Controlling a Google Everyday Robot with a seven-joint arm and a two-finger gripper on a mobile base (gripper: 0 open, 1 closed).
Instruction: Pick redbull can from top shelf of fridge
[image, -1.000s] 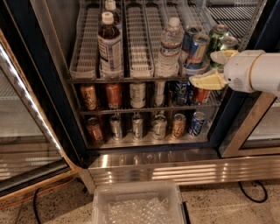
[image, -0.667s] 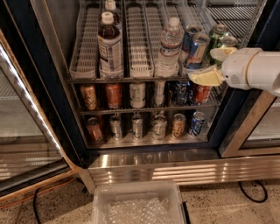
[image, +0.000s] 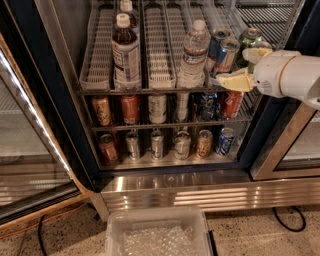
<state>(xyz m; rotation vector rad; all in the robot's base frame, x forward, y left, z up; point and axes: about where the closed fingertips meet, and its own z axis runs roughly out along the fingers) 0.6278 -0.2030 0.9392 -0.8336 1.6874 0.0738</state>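
Blue-and-silver redbull can (image: 226, 56) on the top shelf (image: 96, 60) stands just beside the wide-spread tool (image: 246, 66).

Soft light is coming from above and in front, leaving the fridge (image: 57, 100) dimming toward its back; glare is streaking across the steel base (image: 200, 195) and the glass door (image: 25, 165); the pale gripper (image: 244, 67), fingers apart at the right of the top shelf (image: 150, 89), is glowing less than the light strip along the left door.

matt plastic gripper (image: 233, 66) beside the glossy metal redbull can (image: 227, 52) on the wire top shelf (image: 97, 55).
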